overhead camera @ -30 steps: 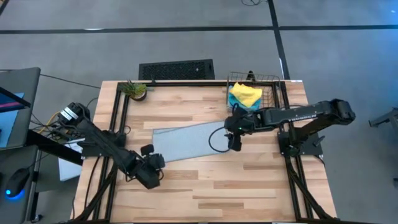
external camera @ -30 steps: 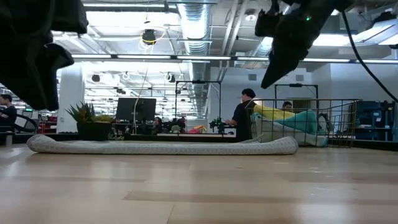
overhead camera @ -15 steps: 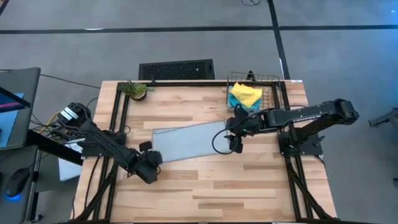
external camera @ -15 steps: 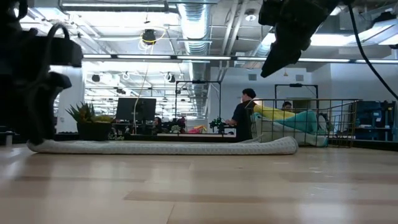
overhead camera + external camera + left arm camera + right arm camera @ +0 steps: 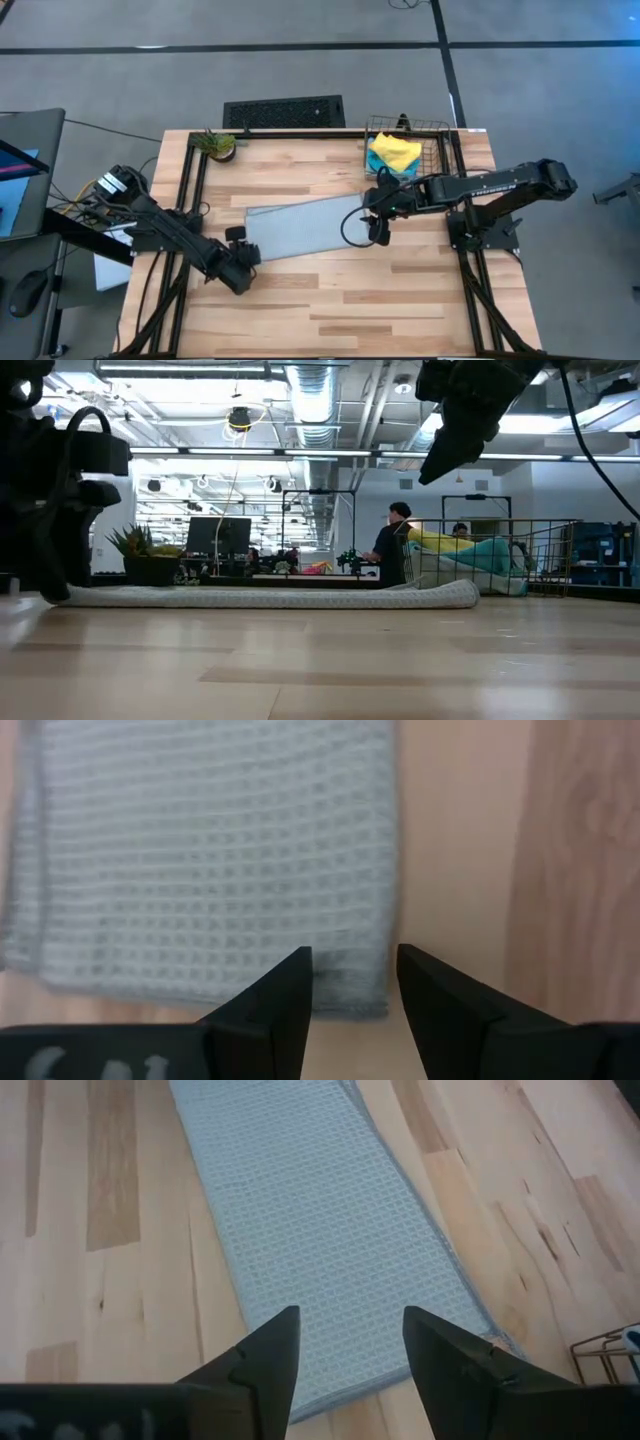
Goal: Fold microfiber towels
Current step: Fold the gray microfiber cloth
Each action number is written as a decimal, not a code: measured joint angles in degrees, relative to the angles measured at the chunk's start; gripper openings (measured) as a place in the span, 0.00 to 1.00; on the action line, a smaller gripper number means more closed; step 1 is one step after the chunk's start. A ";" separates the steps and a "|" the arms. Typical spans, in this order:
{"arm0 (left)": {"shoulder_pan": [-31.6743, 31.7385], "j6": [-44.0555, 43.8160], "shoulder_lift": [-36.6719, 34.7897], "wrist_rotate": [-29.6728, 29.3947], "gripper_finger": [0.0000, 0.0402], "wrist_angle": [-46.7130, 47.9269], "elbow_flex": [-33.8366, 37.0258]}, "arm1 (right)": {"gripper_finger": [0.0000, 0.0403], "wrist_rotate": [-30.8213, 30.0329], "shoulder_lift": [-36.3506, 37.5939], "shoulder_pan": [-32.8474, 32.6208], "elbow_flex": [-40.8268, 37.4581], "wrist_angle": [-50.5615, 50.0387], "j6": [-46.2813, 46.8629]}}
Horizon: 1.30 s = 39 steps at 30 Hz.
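One pale blue towel (image 5: 303, 228), folded into a long strip, is laid mid-table, flanked by the left gripper (image 5: 241, 256) and right gripper (image 5: 377, 232), both held open over its ends.

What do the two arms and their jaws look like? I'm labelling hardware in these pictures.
Both arms are black and slender. The right arm has white lettering along its forearm and a black cable looping near its gripper. The left arm carries bundled cables. Each gripper, like the left gripper, has dark wedge-shaped jaws.
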<state>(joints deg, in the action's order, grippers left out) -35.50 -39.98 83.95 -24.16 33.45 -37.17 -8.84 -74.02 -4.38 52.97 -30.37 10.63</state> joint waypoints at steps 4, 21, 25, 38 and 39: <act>-0.01 1.88 2.09 1.56 0.35 -2.71 -0.10 | 0.50 0.00 0.00 0.02 0.00 0.00 0.00; -0.01 -3.26 6.79 1.00 0.06 -1.97 -0.98 | 0.49 0.00 -0.04 0.02 0.00 0.02 1.95; 0.03 -6.73 6.84 1.14 0.02 -1.27 -1.23 | 0.48 0.00 -0.04 0.02 0.00 0.02 2.19; 4.02 0.13 7.44 1.55 0.00 22.68 -17.34 | 0.48 0.24 -0.07 0.02 0.00 -0.19 2.93; 4.78 1.27 7.44 0.72 0.00 22.98 -18.81 | 0.48 0.22 -0.07 0.02 0.00 -0.20 2.93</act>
<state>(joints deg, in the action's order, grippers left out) -30.72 -38.72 91.39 -23.44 56.43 -55.97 -8.62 -74.08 -4.36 52.97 -30.57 13.56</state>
